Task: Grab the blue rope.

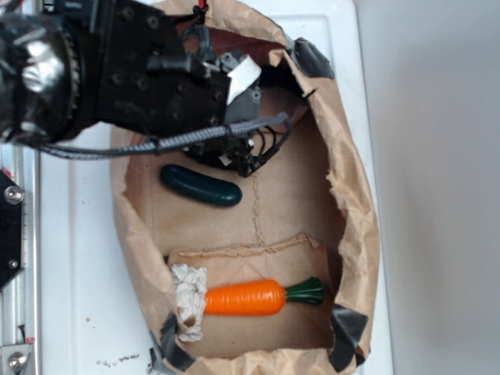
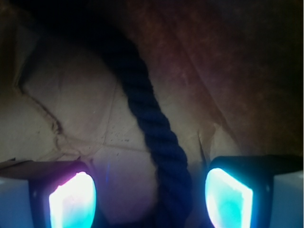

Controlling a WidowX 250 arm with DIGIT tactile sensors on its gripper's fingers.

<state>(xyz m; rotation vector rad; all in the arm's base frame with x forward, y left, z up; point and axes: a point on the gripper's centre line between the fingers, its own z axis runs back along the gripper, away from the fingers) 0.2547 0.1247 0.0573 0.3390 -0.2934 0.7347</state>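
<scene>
The blue rope (image 2: 156, 133), thick, twisted and navy, lies on brown paper in the wrist view. It runs from the top left down to the bottom centre and passes between my two glowing pads (image 2: 71, 202), nearer the right one, with a gap on each side. My gripper (image 2: 151, 190) is open around it. In the exterior view my gripper (image 1: 254, 152) reaches down into the upper part of the brown paper bag, and the black arm hides the rope there.
A dark-green cucumber toy (image 1: 200, 186) lies just below the gripper. An orange carrot toy (image 1: 254, 297) and a crumpled paper wad (image 1: 189, 301) sit in the bag's lower part. The bag's raised wall (image 1: 351, 195) rings everything on a white table (image 1: 78, 258).
</scene>
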